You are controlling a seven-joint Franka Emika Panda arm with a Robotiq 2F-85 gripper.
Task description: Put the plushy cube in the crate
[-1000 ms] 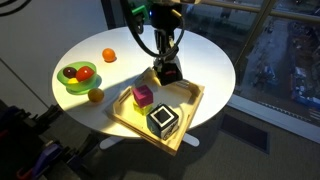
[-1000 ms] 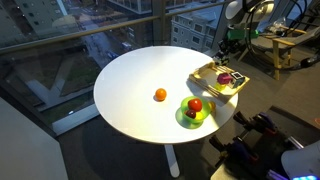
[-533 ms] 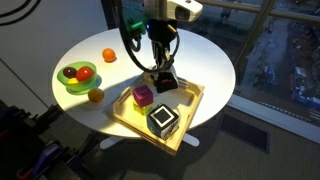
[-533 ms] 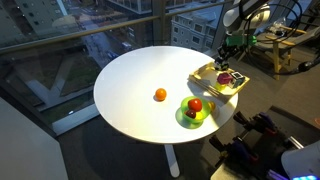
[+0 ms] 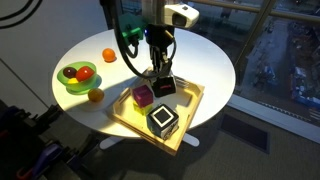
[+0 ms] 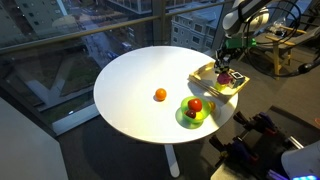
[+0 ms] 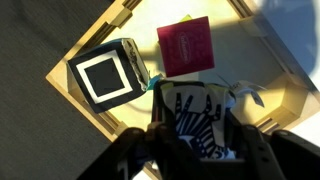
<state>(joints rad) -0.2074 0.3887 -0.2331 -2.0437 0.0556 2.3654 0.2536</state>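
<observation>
Crate (image 5: 140, 133) at the tabletop (image 5: 200, 55) edge, plushy cube (image 7: 195, 105) apparently in its far corner, plain cube (image 5: 143, 96) beside it, marked cube (image 5: 164, 122) in front, bowl (image 5: 70, 87) well apart.

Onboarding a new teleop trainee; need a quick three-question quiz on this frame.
1. True or false: the pink cube lies inside the crate.
2. What lies in the green bowl? A) fruit B) pink cube C) nothing
3. Wrist view: what is between the fingers of the end effector?
Key: 1 true; 2 A; 3 the plushy cube.
</observation>
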